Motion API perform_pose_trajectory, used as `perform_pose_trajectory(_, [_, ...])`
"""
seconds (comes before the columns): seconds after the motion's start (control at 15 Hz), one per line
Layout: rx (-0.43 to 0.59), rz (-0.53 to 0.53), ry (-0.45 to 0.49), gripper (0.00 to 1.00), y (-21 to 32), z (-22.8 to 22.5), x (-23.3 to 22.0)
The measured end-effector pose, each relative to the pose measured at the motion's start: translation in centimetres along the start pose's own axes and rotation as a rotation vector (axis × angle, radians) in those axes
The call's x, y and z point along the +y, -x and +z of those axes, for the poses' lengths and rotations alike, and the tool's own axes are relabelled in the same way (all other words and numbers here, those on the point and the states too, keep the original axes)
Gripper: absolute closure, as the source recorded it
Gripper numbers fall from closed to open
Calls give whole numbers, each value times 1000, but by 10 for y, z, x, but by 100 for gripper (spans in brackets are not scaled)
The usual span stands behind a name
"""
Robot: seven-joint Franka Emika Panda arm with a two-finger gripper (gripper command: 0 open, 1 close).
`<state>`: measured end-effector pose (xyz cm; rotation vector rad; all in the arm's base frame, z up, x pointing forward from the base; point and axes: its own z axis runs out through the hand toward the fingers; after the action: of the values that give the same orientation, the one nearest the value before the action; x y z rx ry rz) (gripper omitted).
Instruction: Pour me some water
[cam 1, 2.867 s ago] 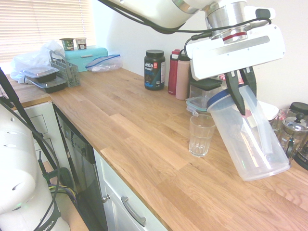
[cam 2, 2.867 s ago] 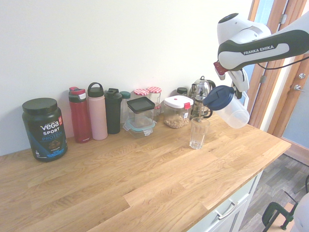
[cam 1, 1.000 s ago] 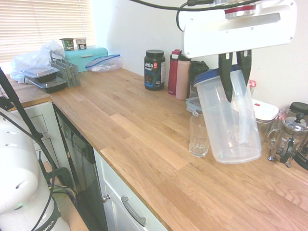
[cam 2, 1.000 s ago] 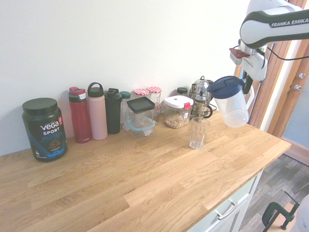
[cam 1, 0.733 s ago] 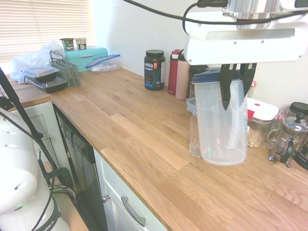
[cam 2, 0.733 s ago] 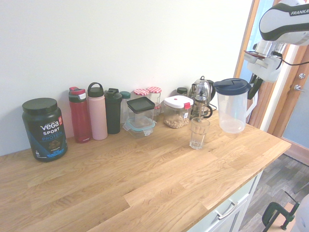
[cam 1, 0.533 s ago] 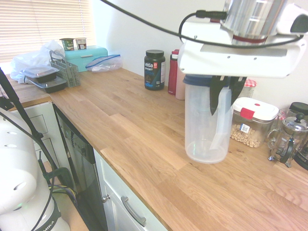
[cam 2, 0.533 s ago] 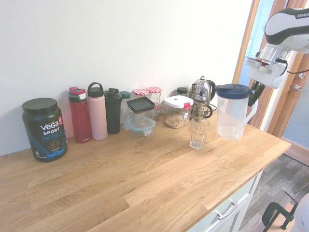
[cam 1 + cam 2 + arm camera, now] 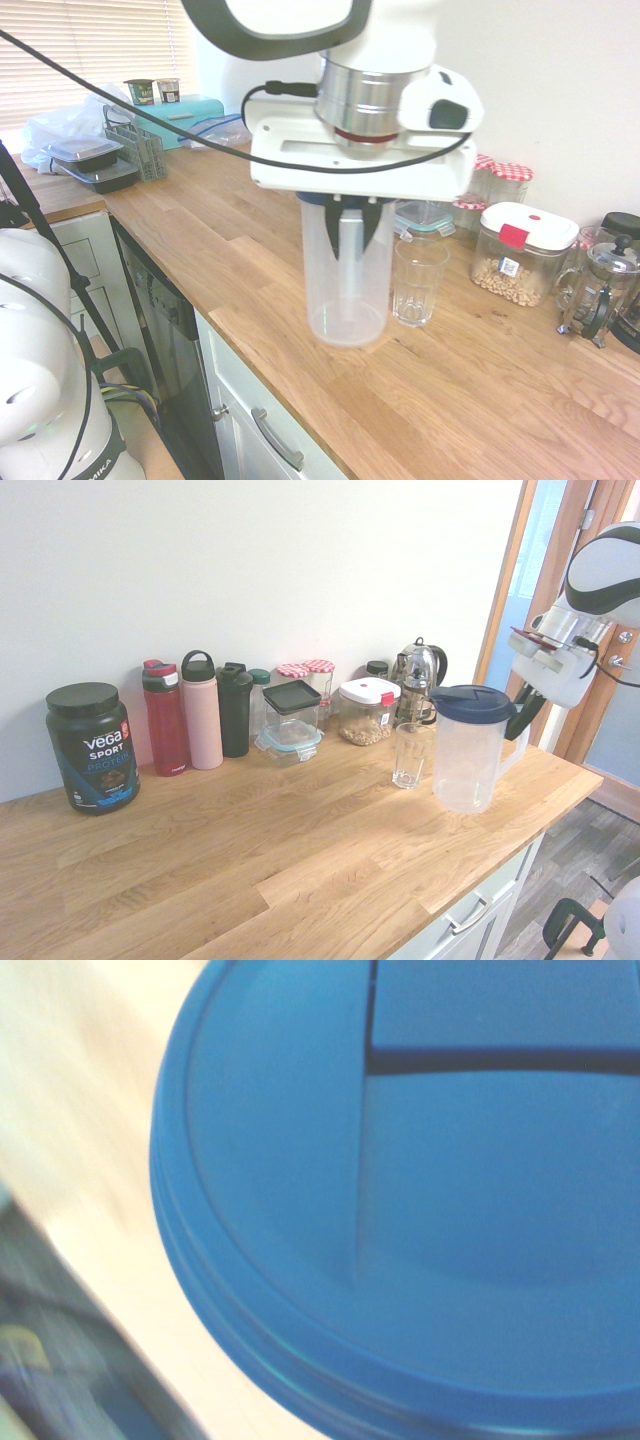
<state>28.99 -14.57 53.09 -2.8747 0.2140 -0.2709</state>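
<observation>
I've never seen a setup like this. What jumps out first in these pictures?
A big clear pitcher with a dark blue lid stands upright near the wooden counter's front edge, its handle in the white arm's end effector. Just beside it sits a glass that looks empty, with bottles and jars lined along the wall behind.

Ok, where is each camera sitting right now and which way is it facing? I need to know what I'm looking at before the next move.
First exterior view: off the counter's front edge, looking along the worktop toward the wall; arm and gripper close, over the pitcher.
Second exterior view: opposite side, facing the wall and the row of containers; arm enters from the picture's right, at the pitcher's handle.
Wrist view: looks straight down on the pitcher's blue lid, blurred; no fingers visible.
Both exterior views share the pitcher and the glass beside it.
</observation>
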Motion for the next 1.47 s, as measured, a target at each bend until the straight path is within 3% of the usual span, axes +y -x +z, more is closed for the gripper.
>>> perform_pose_trajectory(0.27, [105, 180, -2, 100, -25, 27, -106])
perform_pose_trajectory(0.53, [147, 415, 17, 100, -30, 75, -221])
perform_pose_trajectory(0.73, [177, 560, 44, 100, -32, 105, -277])
perform_pose_trajectory(0.87, [184, 561, 53, 100, -29, 115, -300])
perform_pose_trajectory(1.13, [165, 437, 70, 100, -21, 143, -328])
perform_pose_trajectory(1.4, [154, 388, 46, 100, -23, 163, -338])
perform_pose_trajectory(1.47, [151, 384, 44, 0, -24, 167, -339])
